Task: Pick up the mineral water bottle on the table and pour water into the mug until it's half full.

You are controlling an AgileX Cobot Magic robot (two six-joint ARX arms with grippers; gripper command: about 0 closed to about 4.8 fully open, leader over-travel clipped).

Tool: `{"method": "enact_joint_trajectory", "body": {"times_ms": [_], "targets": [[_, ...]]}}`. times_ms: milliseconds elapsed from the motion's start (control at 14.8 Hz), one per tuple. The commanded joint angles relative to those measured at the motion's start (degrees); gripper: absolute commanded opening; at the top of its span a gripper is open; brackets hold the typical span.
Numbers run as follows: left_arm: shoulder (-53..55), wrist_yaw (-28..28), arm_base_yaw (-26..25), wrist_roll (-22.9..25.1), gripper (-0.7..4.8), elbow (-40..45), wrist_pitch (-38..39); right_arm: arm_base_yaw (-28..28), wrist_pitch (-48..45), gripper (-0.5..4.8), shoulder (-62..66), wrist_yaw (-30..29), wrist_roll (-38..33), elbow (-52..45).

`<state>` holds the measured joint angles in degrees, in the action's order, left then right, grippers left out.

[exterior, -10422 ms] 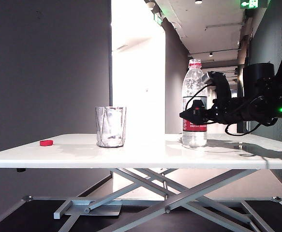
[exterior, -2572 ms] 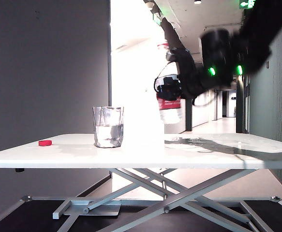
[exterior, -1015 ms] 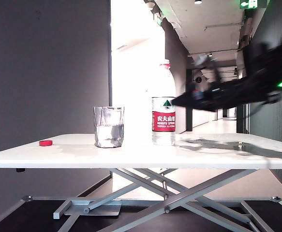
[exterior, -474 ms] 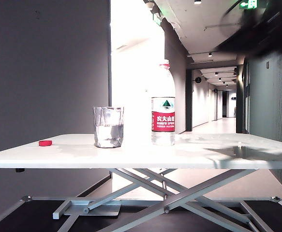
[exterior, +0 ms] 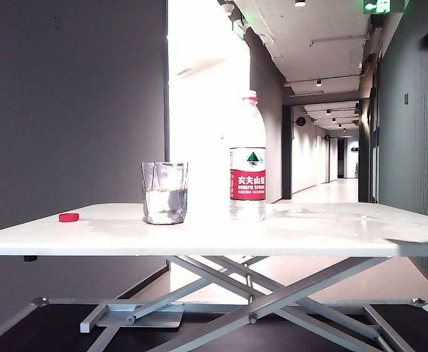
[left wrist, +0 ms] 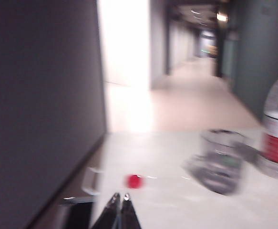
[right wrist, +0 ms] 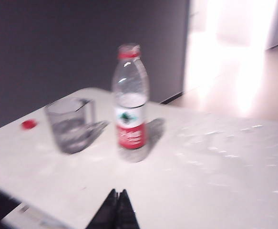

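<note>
Pressing their jaws together on nothing, the left gripper [left wrist: 119, 212] and the right gripper [right wrist: 117, 210] are sitting back near the table's edges, well apart from everything. The small red cap [exterior: 70, 217] is lying near the left edge of the wide white tabletop [exterior: 331, 231]. The short clear faceted glass mug [exterior: 164, 193], partly filled with clear water [exterior: 164, 203], is standing just beside the tall clear plastic mineral water bottle [exterior: 247, 180], which is standing upright. Bare tabletop is spreading to the right of the bottle.
</note>
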<state>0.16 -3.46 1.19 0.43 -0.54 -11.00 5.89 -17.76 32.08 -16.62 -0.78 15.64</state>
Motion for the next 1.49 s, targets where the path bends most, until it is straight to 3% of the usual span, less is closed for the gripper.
{"method": "enact_joint_trajectory", "body": {"times_ms": [68,271,406,677,880,1286,1489], "targets": [[0.1,3.7,0.0,0.0,-0.05,-0.1,-0.2,0.0,11.5,-0.09,-13.9,5.0,-0.2,-2.7],[0.1,3.3,0.0,0.0,-0.05,-0.1,-0.1,0.0,24.0,-0.09,-30.4,8.9,1.2,-4.9],[0.1,3.3,0.0,0.0,-0.05,-0.1,0.3,-0.3,28.2,-0.09,-31.8,11.0,1.3,-4.8],[0.0,3.3,0.0,0.0,-0.05,-0.1,2.0,-0.3,23.2,-0.09,-32.1,21.9,1.2,-8.7],[0.0,3.3,0.0,0.0,-0.05,-0.1,2.3,-0.4,9.9,-0.09,-32.1,21.6,1.2,-15.3],[0.0,3.3,0.0,0.0,-0.05,-0.1,2.4,-0.9,10.4,-0.08,-32.0,18.2,4.3,-15.3],[0.0,3.3,0.0,0.0,-0.05,-0.1,2.4,-5.2,10.2,-0.08,-32.0,18.0,4.4,-15.3]]}}
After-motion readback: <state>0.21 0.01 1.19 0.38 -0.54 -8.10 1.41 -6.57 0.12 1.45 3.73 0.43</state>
